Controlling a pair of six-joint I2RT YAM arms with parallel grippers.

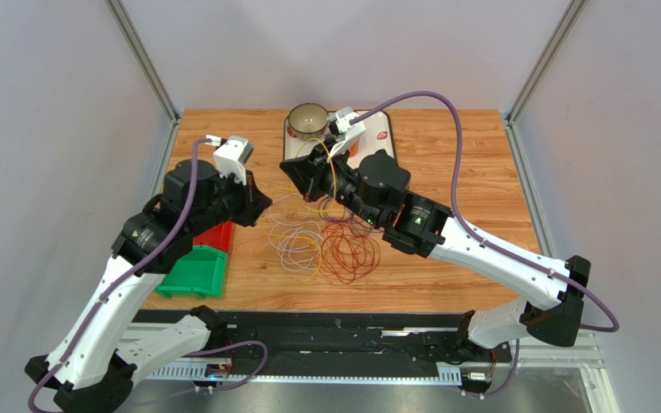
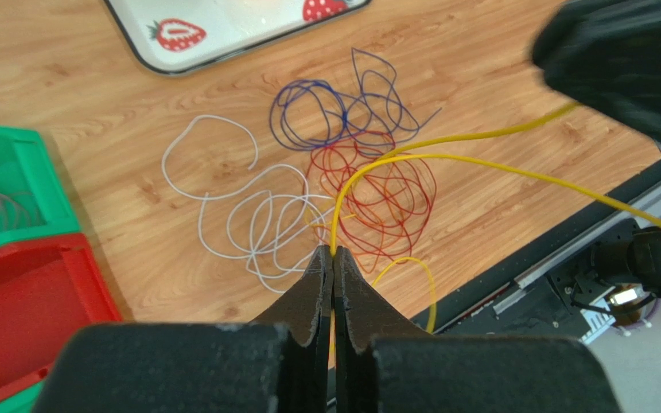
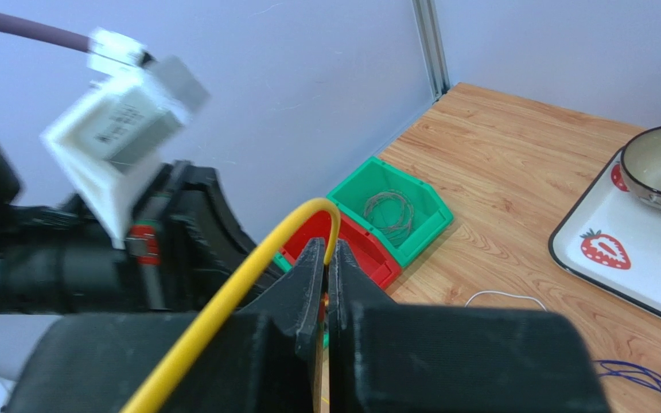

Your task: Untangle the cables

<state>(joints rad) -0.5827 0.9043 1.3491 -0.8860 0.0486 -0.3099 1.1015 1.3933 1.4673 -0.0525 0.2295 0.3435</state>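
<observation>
Pale walls enclose a wooden table (image 1: pixel 489 172), near whose middle the cables (image 1: pixel 330 245) are heaped in loose white, purple, red and orange loops, with a yellow cable (image 2: pixel 498 168) raised out of them. That yellow strand is pinched between the pressed-together fingers of the left gripper (image 2: pixel 332 262) and likewise of the right gripper (image 3: pixel 325 256), both held above the heap. By judgement, the strand is best drawn apart slowly and held high, so that its trailing loop is slid clear of the red coil and the heap is not dragged along.
</observation>
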